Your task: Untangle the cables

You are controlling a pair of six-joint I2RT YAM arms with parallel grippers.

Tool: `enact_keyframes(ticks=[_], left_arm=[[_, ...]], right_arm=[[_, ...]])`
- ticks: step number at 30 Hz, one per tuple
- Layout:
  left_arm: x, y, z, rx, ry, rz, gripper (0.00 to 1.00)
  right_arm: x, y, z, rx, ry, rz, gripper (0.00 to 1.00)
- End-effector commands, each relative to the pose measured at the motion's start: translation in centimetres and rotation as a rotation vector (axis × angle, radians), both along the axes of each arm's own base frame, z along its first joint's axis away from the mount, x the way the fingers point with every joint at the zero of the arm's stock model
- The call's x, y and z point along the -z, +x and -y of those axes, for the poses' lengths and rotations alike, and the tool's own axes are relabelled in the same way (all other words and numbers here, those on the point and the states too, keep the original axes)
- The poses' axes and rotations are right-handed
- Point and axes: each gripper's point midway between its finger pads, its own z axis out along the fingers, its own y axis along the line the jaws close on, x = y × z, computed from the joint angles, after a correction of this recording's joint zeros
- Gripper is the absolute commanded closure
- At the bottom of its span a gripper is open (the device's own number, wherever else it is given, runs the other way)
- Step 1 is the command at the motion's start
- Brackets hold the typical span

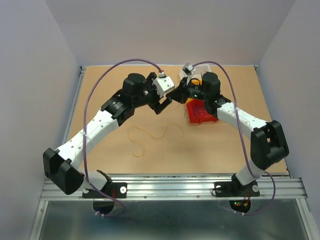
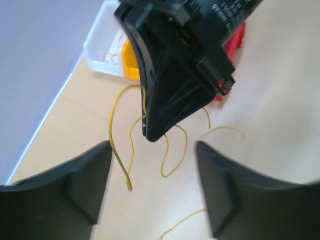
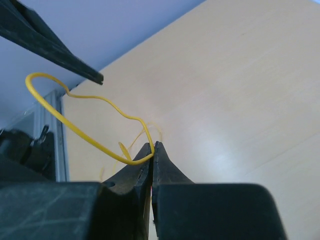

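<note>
Right jaws clamped, yellow cable (image 3: 37, 75) pinched between

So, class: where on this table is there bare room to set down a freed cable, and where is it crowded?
Free: the far-left corner of the table, beside the left arm; the near-right stretch between the loose yellow cable and the right arm. Crowded: centre, where left claw and right claw meet beside the red item.

Likely lab: grey-walled robot bench (image 1: 225, 155)
</note>
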Motion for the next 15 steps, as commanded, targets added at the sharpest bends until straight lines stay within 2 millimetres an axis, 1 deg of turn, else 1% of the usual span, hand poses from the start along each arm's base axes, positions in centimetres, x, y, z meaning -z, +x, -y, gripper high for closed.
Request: enact_keyframes(ticks=[1,2,3,4,5,6,7,8,9,10,11,13,14,15], left_arm=[[-1.0,4.4,-1.6,-0.142,-0.11,-0.025,0.01],[-1.1,5.3,-2.0,-0.167,-0.127,-0.016,0.01],[-1.1,5.9,-2.5,-0.192,-0.138,-0.013,0.01],[-1.0,6.8,-3.6,-0.241,-0.148,-0.012,0.01],[-1.1,7.2,-3.8,-0.257,-0.157,-0.002,0.01],[-0.7,7.7,-4.3,-0.276,-0.144,0.008,0.01],[-0.6,7.7,-4.4,-0.276,-0.133,0.015,0.01],[0.0,7.7,-4.3,-0.269,-0.12,0.01,0.01],[0.4,7.7,-4.3,-0.261,-0.109,0.006,0.01],[0.7,7.6,-4.1,-0.246,-0.1,0.007,0.01],[1.2,7.5,-4.1,-0.238,-0.086,0.005,0.01],[1.7,7.3,-4.0,-0.225,-0.074,-0.001,0.01],[1.8,7.2,-4.0,-0.217,-0.063,0.003,0.01],[2.2,7.1,-4.0,-0.21,-0.056,-0.003,0.01]], right_arm=[[-2.5,6.9,1.9,0.26,0.042,-0.024,1.0],[-2.2,8.1,2.3,0.301,0.053,-0.055,0.99],[-1.1,10.0,3.2,0.351,0.049,-0.084,0.99],[-2.0,11.9,3.9,0.417,0.067,-0.071,0.99],[-1.7,13.5,5.1,0.474,0.08,-0.097,0.99],[-1.6,15.8,5.9,0.549,0.086,-0.094,1.0],[-0.3,16.4,6.1,0.559,0.074,-0.116,1.0],[-1.4,18.3,7.3,0.636,0.082,-0.076,1.0],[0.5,19.9,7.7,0.678,0.053,-0.094,0.99],[0.9,21.3,8.8,0.748,0.041,-0.088,1.0],[-0.4,22.8,9.3,0.778,0.043,-0.049,0.99],[0.4,24.6,10.4,0.842,0.01,-0.042,1.0],[2.4,26.0,11.1,0.886,-0.034,-0.04,0.99],[1.5,27.0,11.7,0.914,-0.03,-0.012,0.99]])
